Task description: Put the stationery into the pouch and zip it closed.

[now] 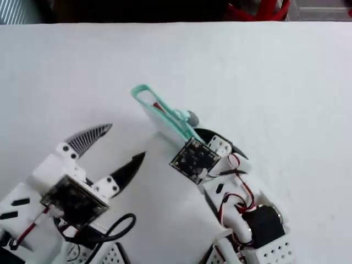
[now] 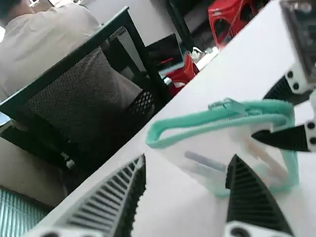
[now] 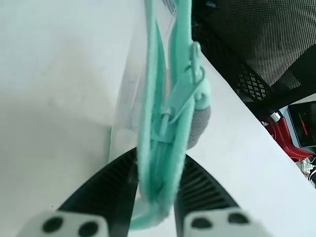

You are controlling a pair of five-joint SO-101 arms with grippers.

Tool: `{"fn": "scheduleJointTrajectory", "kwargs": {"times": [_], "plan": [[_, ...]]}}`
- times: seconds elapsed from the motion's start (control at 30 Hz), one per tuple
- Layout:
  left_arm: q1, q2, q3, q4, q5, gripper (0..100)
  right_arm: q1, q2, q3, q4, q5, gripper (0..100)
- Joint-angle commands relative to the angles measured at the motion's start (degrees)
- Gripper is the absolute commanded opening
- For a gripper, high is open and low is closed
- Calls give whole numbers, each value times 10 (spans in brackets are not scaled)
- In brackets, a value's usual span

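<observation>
The clear pouch (image 1: 165, 118) with a teal zipper rim lies on the white table (image 1: 264, 82), its mouth gaping. Stationery shows through its wall: a grey-blue piece (image 2: 202, 161), a pale pen (image 2: 264, 155) and something red (image 1: 159, 106). My right gripper (image 1: 194, 133) is shut on the near end of the pouch's zipper rim (image 3: 160, 148). The zipper pull (image 3: 181, 94) sits just beyond the fingers, beside a small grey lump (image 3: 200, 123). My left gripper (image 1: 126, 141) stands open to the left of the pouch, a little short of it, with nothing in it; its ribbed fingers (image 2: 116, 200) frame the pouch (image 2: 222, 143).
The table's far edge (image 1: 176, 23) runs along the top of the high view. Beyond it are a black mesh chair (image 2: 84, 98) and red stools (image 2: 229, 17). White tabletop stretches to the right of and behind the pouch.
</observation>
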Motion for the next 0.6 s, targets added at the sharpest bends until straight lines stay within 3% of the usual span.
{"fn": "scheduleJointTrajectory", "kwargs": {"times": [0.0, 0.1, 0.23, 0.4, 0.57], "plan": [[4, 3, 43, -131, 165, 248, -7, 11, -7, -20, -31, 19], [4, 3, 140, -251, 278, 248, -26, 1, -6, -20, -59, 19], [6, 3, 241, -385, 341, 245, -26, -12, -4, -19, -84, 19], [82, 4, 251, -364, 376, 245, -26, -26, 7, -22, -88, 19], [41, 65, 222, -365, 476, 249, -20, -56, 27, -22, -111, 19]]}}
